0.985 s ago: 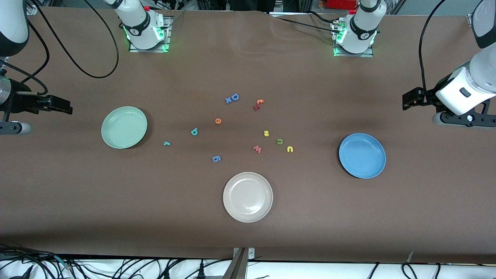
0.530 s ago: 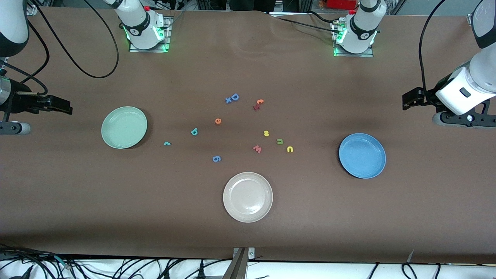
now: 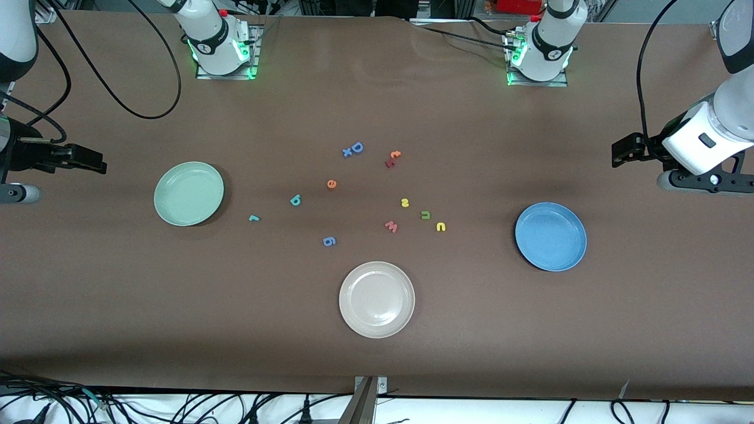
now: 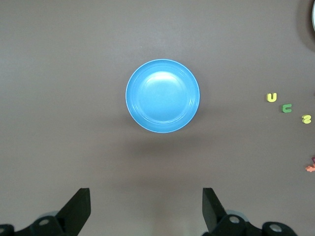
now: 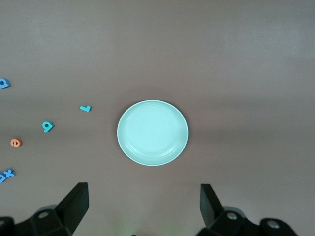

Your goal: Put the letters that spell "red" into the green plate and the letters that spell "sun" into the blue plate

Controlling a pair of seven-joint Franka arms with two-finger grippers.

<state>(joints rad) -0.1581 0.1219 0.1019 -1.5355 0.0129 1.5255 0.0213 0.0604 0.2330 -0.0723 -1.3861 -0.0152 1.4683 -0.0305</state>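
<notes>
We hold the left gripper [image 4: 142, 209] and right gripper [image 5: 140, 206] spread and empty, each over its table end. Letters lie mid-table: "sun" letters [image 3: 425, 215] at nine o'clock of the blue plate [image 3: 551, 237], "red" letters [image 3: 295, 200] at three o'clock of the green plate [image 3: 188, 194]. Crowding could make us pinch the "w" [image 3: 391, 226].

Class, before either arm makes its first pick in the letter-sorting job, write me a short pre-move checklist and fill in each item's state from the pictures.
1. green plate holds nothing yet: ok.
2. blue plate holds nothing yet: ok.
3. "red" letters lie apart on the table: orange e, teal d, teal r: ok.
4. "sun" letters lie apart: yellow s, olive letter, yellow letter: ok.
5. left gripper fingers open, holding nothing, above the left arm's end of the table: ok.
6. right gripper fingers open, holding nothing, above the right arm's end: ok.
</notes>
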